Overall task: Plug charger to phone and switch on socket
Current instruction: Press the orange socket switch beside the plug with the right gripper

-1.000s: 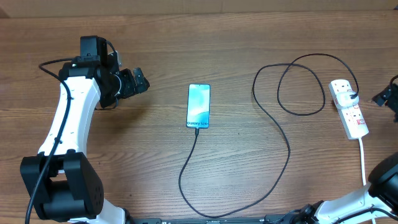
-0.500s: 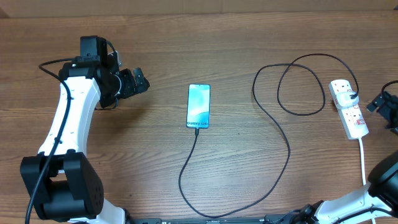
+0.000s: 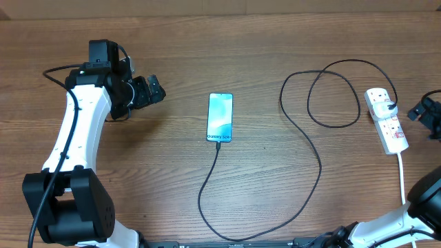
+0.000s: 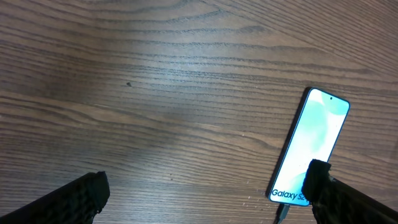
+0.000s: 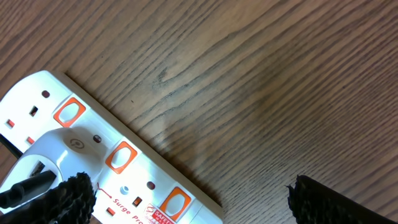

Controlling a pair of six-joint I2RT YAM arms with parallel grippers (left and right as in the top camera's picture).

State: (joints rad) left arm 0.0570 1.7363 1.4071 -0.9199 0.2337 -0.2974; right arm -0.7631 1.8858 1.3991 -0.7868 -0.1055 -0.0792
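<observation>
The phone [image 3: 220, 117] lies flat mid-table, its light-blue screen lit. The thin black charger [image 3: 318, 162] meets its near short end, loops along the front edge and coils toward the socket [image 3: 387, 120], a white strip at the right. My left gripper [image 3: 153, 89] hovers open, well left of the phone. In the left wrist view the phone [image 4: 311, 143] lies at the right, its near corner hidden behind the right finger, and the charger's plug tip [image 4: 283, 211] is at its edge. My right gripper [image 3: 420, 111] is open just right of the socket [image 5: 93, 155], whose orange-red switches [image 5: 122, 156] show.
The socket's white cord [image 3: 402, 179] runs toward the front edge at the right. A white adapter [image 5: 43, 152] sits in the strip with the black lead coming out of it. Bare wooden tabletop [image 3: 138, 172] surrounds the phone.
My right gripper has shifted slightly inward from the right edge beside the socket. The left arm, phone and cable have not moved.
</observation>
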